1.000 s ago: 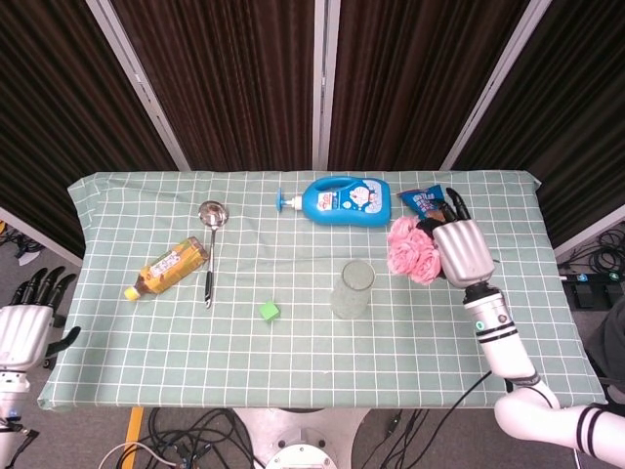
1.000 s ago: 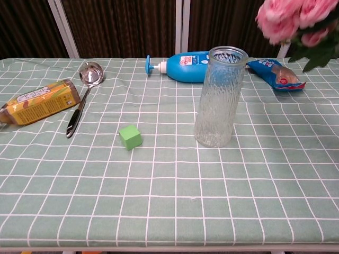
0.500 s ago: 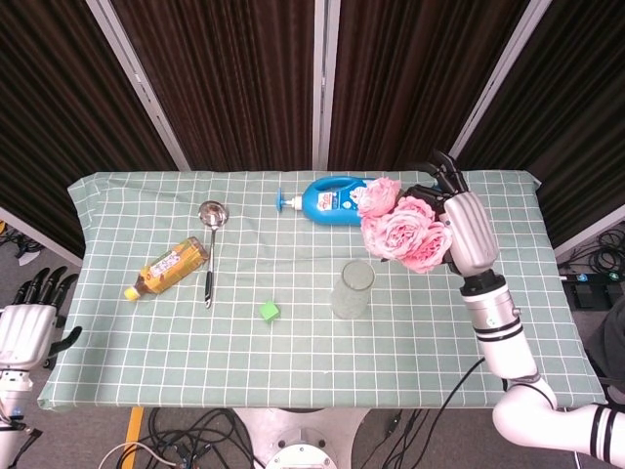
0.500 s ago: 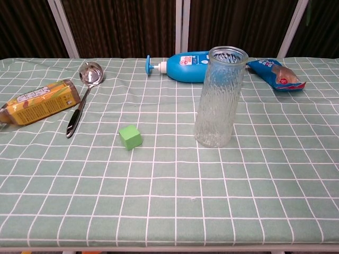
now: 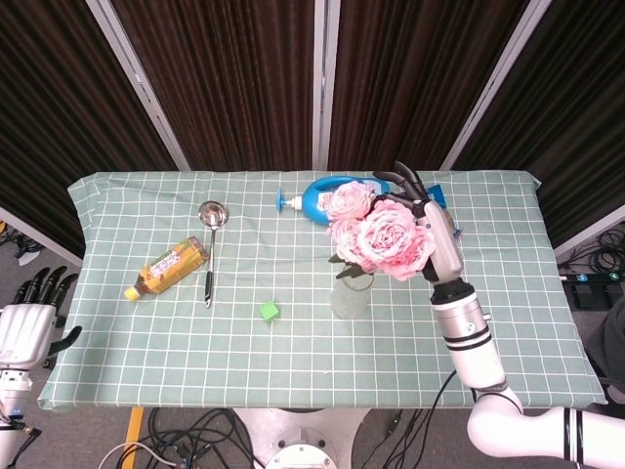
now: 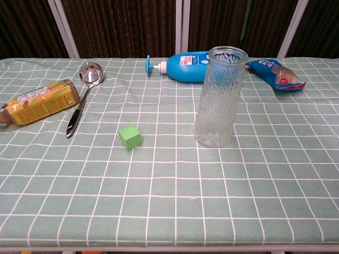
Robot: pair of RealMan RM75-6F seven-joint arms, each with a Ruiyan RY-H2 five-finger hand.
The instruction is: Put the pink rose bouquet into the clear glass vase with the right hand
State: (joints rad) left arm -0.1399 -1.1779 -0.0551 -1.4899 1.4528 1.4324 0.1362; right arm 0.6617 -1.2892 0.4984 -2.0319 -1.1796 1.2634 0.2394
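Observation:
My right hand [image 5: 437, 237] grips the pink rose bouquet [image 5: 379, 234] and holds it high in the air, with the blooms over the clear glass vase [image 5: 352, 292] in the head view. The vase [image 6: 219, 97] stands upright at mid-table and holds nothing. In the chest view only a thin green stem [image 6: 246, 21] shows above the vase, apart from its rim. My left hand [image 5: 27, 328] hangs off the table's left edge with its fingers spread and nothing in them.
A blue pump bottle [image 6: 180, 66] lies behind the vase and a blue snack packet [image 6: 276, 74] lies to its right. A green cube [image 6: 130, 137], a metal ladle [image 6: 83, 94] and a yellow tea bottle [image 6: 38, 101] lie to the left.
My right hand has carried the bouquet up and to the left, from beside the snack packet to above the vase. The left hand has stayed put.

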